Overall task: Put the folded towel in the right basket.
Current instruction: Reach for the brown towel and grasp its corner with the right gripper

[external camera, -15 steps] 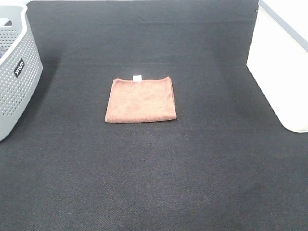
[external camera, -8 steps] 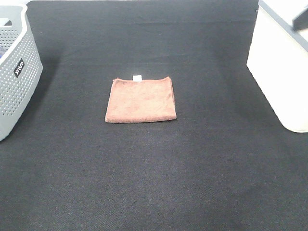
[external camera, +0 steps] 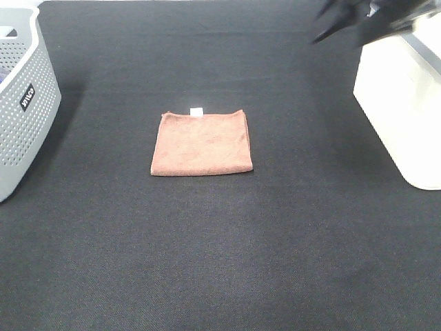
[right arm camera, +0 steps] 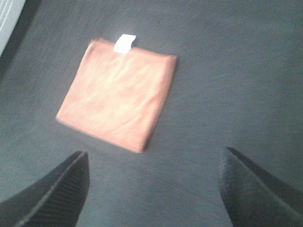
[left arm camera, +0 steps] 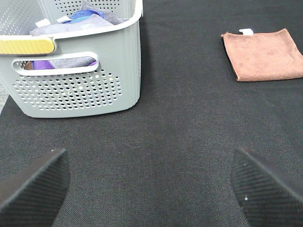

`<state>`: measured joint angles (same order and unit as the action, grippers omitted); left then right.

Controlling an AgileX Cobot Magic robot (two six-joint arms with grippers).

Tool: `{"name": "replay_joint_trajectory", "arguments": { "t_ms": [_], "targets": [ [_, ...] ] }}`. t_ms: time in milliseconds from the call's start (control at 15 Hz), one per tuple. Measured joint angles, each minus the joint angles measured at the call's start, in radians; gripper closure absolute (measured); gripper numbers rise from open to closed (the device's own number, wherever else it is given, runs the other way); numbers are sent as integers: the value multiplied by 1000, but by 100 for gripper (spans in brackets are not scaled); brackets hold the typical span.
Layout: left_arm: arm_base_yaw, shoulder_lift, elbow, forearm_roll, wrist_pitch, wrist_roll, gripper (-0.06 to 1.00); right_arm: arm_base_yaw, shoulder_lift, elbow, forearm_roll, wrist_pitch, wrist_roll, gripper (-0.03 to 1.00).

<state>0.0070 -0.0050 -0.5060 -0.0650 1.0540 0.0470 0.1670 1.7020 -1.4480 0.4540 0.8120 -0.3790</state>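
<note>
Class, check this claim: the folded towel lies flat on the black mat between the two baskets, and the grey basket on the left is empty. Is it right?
Not quite. The grey basket is not empty: the left wrist view shows purple, blue and grey cloths inside it. The rest stands: the folded towel lies flat on the black mat between it and the white basket.

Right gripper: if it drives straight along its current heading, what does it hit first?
Probably the rust-brown folded cloth towel, lying flat ahead of the open right gripper, or the black mat just beside it. The wrist view is blurred, so depth is unclear.
</note>
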Motion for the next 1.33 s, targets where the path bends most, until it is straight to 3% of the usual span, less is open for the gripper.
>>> {"name": "replay_joint_trajectory", "arguments": {
  "t_ms": [333,600,933,1333],
  "targets": [
    [0,0,0,0,0,0,7,33,243,-128,86,76,22,25],
    [0,0,0,0,0,0,7,33,483,-319,132,181,31,25],
    [0,0,0,0,0,0,7,33,681,-468,157,207,56,25],
    [0,0,0,0,0,0,7,32,784,-498,211,192,43,26]
  ]
}}
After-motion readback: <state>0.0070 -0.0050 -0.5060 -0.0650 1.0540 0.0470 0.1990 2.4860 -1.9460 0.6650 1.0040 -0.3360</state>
